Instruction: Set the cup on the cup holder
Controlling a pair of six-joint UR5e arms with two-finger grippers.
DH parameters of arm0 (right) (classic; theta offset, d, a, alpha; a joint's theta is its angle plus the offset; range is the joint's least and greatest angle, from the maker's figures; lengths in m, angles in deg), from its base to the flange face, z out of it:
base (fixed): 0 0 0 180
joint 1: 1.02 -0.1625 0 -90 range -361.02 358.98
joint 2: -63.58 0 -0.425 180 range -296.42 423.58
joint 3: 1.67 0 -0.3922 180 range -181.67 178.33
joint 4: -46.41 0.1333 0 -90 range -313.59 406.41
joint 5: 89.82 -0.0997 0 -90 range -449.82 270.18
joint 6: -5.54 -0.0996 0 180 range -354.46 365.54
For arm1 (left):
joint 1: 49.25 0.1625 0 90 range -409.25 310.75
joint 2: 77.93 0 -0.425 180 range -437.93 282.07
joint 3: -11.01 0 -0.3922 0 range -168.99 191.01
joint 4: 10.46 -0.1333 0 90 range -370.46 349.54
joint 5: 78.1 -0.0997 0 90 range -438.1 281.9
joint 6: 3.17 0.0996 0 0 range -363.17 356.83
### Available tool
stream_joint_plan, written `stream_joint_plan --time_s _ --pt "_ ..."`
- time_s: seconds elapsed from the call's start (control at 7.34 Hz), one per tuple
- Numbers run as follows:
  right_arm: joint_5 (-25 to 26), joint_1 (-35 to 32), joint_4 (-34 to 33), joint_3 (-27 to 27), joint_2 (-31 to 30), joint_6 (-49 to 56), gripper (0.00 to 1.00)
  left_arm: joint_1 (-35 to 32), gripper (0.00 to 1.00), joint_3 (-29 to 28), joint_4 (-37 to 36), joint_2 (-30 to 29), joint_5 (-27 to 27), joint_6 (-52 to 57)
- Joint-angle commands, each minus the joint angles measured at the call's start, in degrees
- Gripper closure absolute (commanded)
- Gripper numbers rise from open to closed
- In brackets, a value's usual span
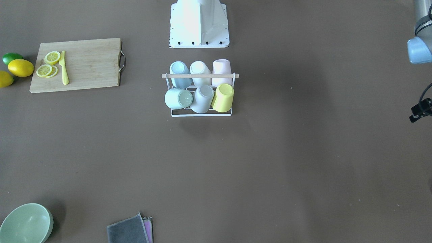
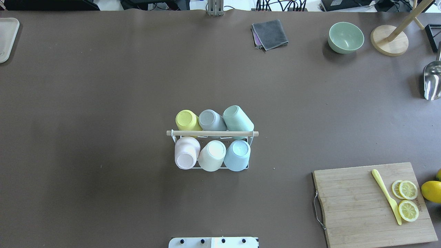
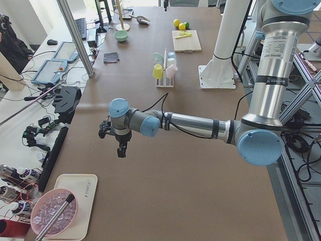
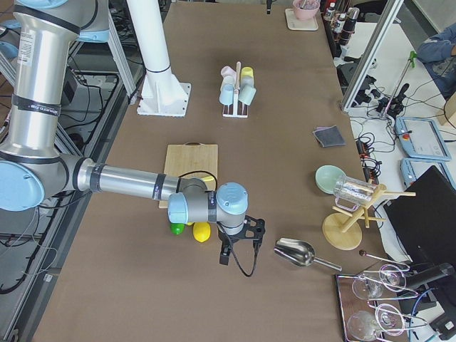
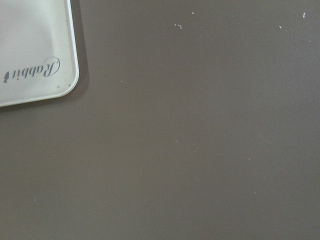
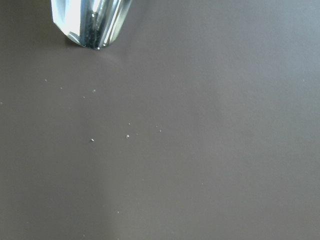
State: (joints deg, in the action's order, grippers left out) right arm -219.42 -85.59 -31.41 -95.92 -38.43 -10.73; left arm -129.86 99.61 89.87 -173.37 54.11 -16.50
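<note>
The cup holder [image 2: 212, 133], a white wire rack with a wooden rod across its top, stands mid-table and also shows in the front view [image 1: 200, 76]. Several cups sit upside down on its prongs, among them a yellow cup [image 2: 187, 120] and a pink cup [image 2: 186, 152]. My left gripper [image 3: 121, 150] hangs over the table's left end, far from the rack, near a white tray [image 5: 30, 55]. My right gripper [image 4: 224, 258] hangs over the right end beside a metal scoop [image 6: 92, 20]. I cannot tell whether either gripper is open or shut. No cup shows in either.
A wooden cutting board [image 2: 373, 203] with lemon slices and a yellow knife [image 2: 386, 196] lies at the near right, with whole lemons [image 2: 432, 191] beside it. A green bowl [image 2: 345, 37], a grey cloth [image 2: 270, 33] and a wooden stand [image 2: 389, 44] are at the far right.
</note>
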Motion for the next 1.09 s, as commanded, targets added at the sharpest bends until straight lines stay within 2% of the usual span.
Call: stream_joint_plan --time_s 0.0,0.14,0.54,0.68,0.82,0.95 --pt "-2.32 -1.83 -7.20 -5.12 0.68 0.02 0.00 -7.17 0.02 1.04 -0.92 4.46 5.68 4.45" --pt "-2.24 -1.92 -10.65 -6.72 0.94 0.02 0.00 -9.37 0.02 1.74 -1.10 6.73 5.43 4.54" --pt "-1.63 -1.92 -10.60 -6.65 0.85 0.19 0.00 -9.39 0.02 2.72 -6.17 8.52 2.72 6.28" --pt "-1.54 -1.92 -10.60 -6.65 0.85 0.10 0.00 -9.13 0.02 3.07 -10.55 8.08 2.27 10.12" --pt "-1.54 -1.92 -10.51 -6.48 0.85 0.10 0.00 -9.30 0.02 4.81 -18.94 5.90 0.87 10.86" --pt "-1.54 -1.92 -10.51 -6.39 0.85 0.02 0.00 -9.30 0.02 7.70 -21.90 4.83 -3.84 11.47"
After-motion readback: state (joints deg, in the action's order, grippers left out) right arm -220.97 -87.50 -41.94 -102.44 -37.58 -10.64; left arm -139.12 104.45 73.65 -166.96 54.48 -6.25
